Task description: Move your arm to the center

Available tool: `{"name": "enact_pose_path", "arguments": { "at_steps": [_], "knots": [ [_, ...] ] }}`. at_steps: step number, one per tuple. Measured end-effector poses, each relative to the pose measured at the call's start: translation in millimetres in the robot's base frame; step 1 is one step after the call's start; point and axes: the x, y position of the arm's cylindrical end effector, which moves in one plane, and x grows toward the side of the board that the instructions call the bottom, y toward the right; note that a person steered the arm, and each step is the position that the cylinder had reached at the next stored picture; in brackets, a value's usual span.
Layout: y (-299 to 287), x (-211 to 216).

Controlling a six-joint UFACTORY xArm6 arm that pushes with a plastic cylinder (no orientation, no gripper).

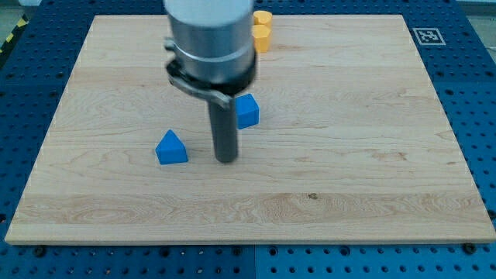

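Observation:
My dark rod comes down from the grey arm body at the view's top centre, and my tip (226, 159) rests on the wooden board (349, 155), a little left of the board's middle. A blue triangular block (170, 148) lies just left of the tip, apart from it. A blue cube-like block (246, 111) sits just above and right of the tip, partly behind the rod. A yellow block (262, 32) stands at the view's top edge of the board, partly hidden by the arm body.
A black-and-white marker tag (427, 36) is at the board's top right corner. A blue perforated table (480, 93) surrounds the board on all sides.

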Motion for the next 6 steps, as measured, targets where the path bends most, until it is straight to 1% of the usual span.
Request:
{"name": "enact_pose_path", "arguments": {
  "at_steps": [1,2,3,4,5,6],
  "knots": [
    [-37.2,5.3],
    [-125.8,-42.8],
    [-143.8,-57.8],
    [-44.6,-4.0],
    [53.0,-12.0],
    [48.3,-91.0]
  ]
}}
